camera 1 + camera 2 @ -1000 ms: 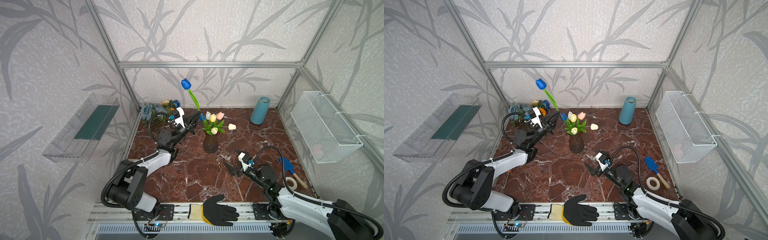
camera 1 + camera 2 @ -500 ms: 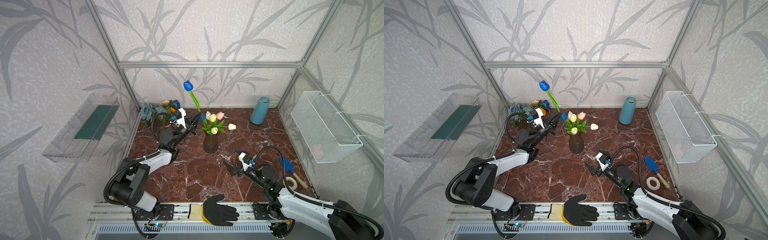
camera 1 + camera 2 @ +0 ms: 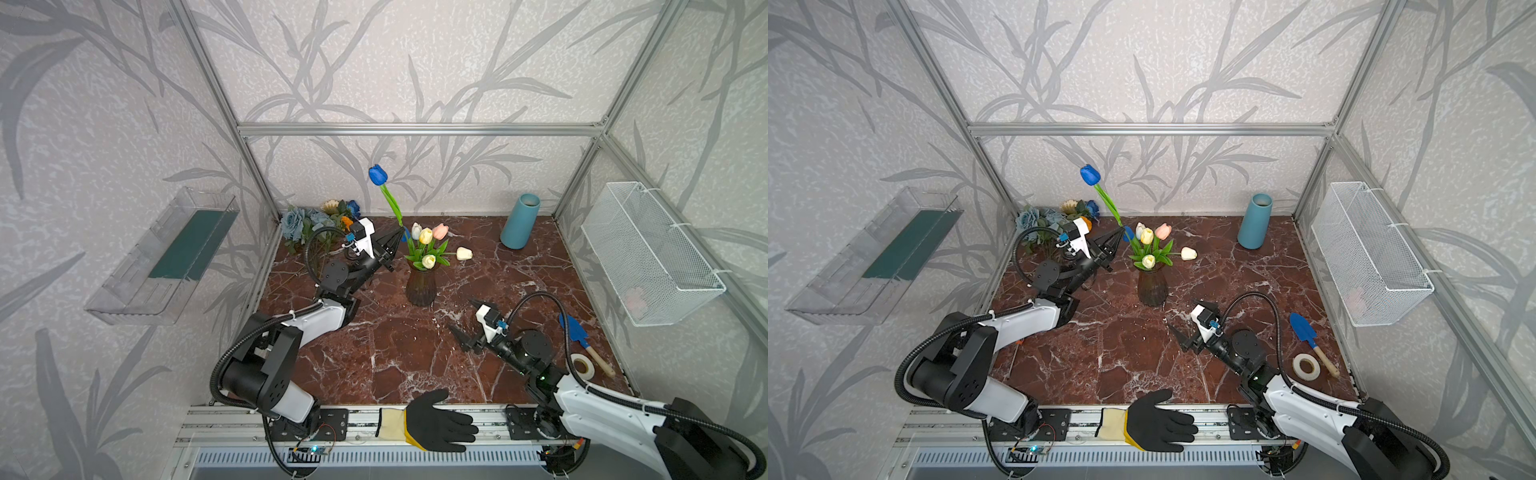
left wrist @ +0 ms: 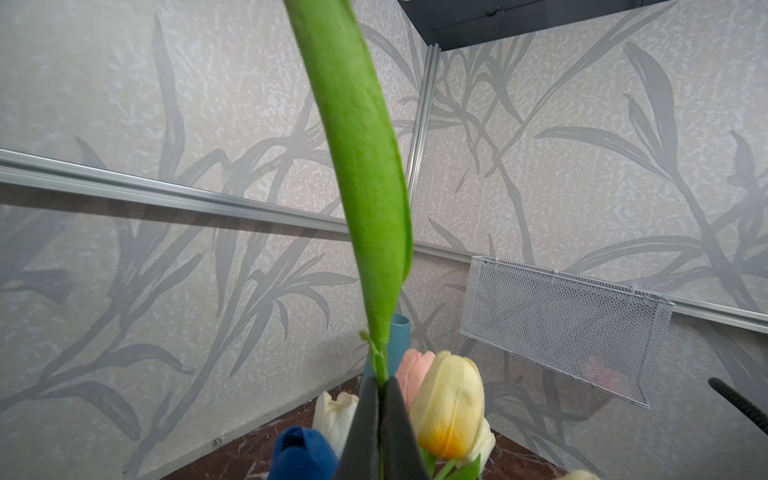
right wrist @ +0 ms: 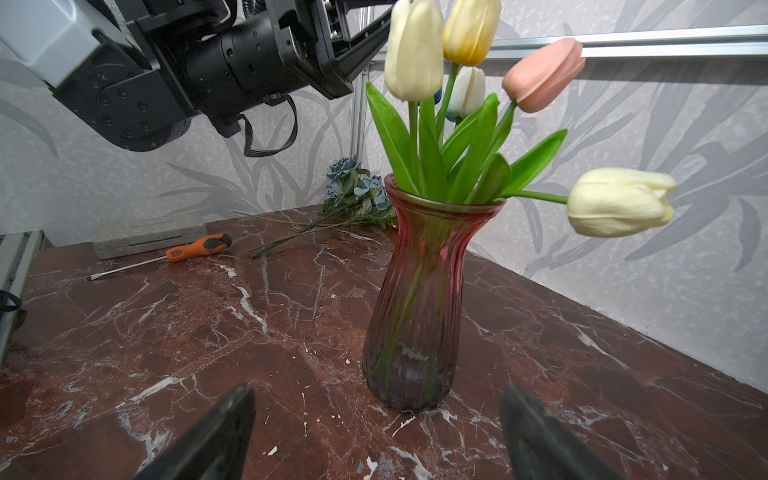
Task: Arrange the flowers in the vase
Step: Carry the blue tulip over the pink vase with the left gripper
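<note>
Marble tabletop (image 3: 395, 353), blue tulip (image 3: 377, 174) pinched low in left gripper (image 3: 400, 234), bloom above

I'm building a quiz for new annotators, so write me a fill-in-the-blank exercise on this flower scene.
1. The left gripper is shut on the stem of the held tulip, whose bloom is ____.
2. The right gripper, facing the glass vase, is ____.
3. The screwdriver on the table has an ____ handle.

Missing words: blue; open; orange.
</note>
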Robot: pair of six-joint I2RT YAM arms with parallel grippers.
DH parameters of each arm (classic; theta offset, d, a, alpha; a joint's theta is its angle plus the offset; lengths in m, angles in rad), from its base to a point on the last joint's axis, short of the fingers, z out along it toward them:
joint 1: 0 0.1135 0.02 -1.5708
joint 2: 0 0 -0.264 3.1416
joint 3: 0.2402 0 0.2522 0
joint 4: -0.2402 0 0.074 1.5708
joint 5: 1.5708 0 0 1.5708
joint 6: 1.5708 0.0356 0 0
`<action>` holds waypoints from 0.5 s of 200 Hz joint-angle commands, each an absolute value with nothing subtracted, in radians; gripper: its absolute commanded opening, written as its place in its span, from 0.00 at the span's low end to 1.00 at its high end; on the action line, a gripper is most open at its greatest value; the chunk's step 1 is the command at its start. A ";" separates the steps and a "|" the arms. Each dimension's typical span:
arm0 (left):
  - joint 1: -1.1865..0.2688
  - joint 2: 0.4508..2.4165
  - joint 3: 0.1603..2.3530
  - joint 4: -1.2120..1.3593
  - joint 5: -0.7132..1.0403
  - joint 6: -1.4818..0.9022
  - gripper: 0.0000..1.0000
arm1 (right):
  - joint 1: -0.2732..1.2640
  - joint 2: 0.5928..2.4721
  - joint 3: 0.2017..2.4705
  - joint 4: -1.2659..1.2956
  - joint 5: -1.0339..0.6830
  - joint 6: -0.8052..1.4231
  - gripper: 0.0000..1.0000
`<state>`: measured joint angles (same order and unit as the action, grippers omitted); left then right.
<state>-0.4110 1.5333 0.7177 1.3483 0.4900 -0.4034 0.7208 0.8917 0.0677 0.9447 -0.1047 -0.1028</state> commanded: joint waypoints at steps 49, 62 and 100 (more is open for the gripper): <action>-0.430 1.506 0.680 1.212 0.478 -0.341 0.00 | 0.726 0.889 0.069 0.975 -0.101 -0.104 0.92; -0.430 1.505 0.680 1.198 0.471 -0.332 0.00 | 0.726 0.885 0.071 0.969 -0.098 -0.106 0.92; -0.432 1.483 0.683 1.128 0.462 -0.291 0.00 | 0.726 0.893 0.072 0.974 -0.100 -0.107 0.92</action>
